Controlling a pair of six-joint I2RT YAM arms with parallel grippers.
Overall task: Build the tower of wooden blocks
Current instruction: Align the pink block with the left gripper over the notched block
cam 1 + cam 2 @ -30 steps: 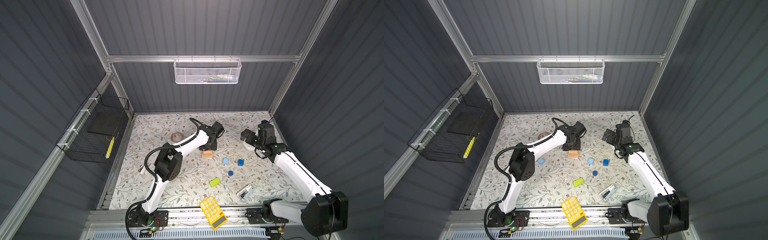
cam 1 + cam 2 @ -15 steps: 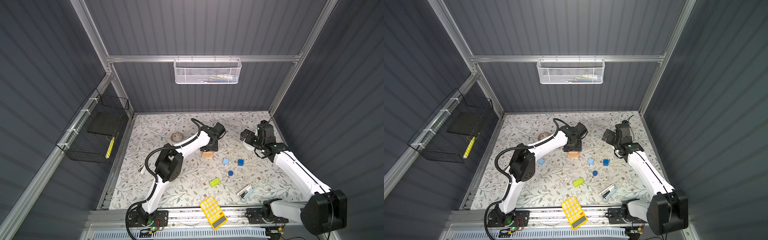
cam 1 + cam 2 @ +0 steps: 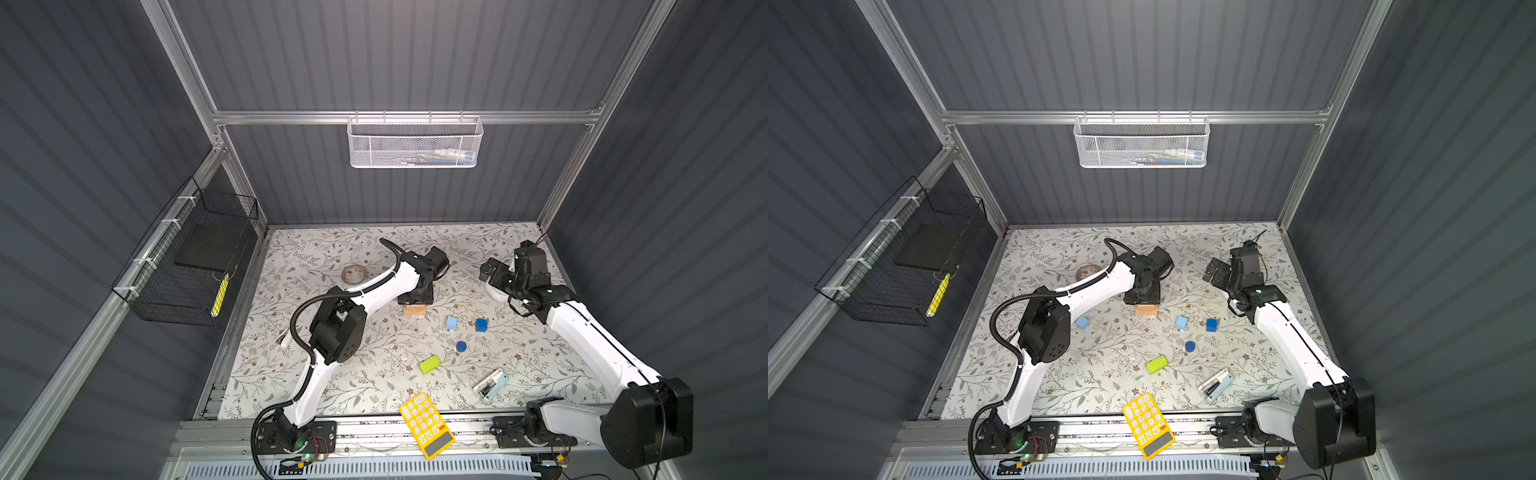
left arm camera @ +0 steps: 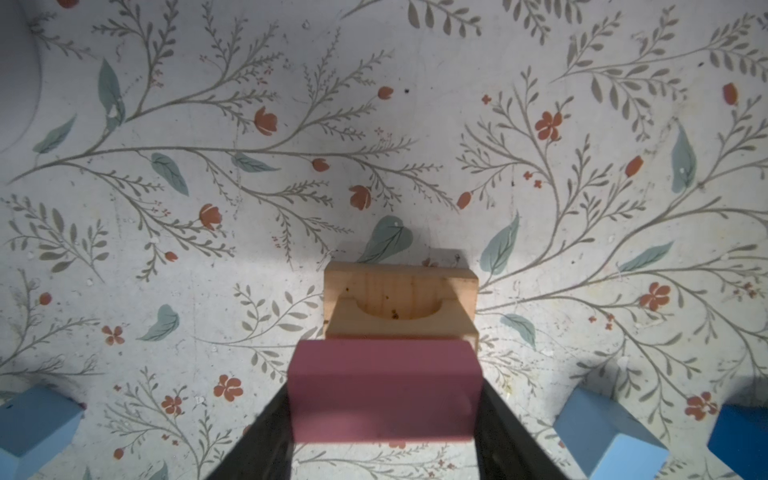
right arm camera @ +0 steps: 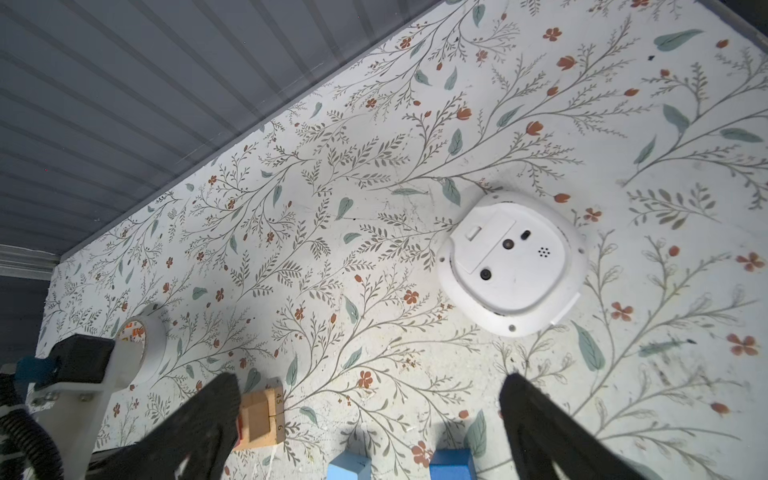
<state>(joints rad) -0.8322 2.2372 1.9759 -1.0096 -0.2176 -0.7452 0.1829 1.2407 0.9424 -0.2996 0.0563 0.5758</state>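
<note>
Floral tabletop (image 3: 311, 249), left jaws pinching pink bar (image 4: 382, 390) unseen overhead, right jaws spread

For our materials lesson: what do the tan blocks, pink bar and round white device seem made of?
Tan blocks: bare wood; grain lines and dark specks show. Pink bar: probably wood under matte opaque paint, no grain visible. Round white device: likely moulded plastic, smooth, with hatch and speaker holes.
</note>
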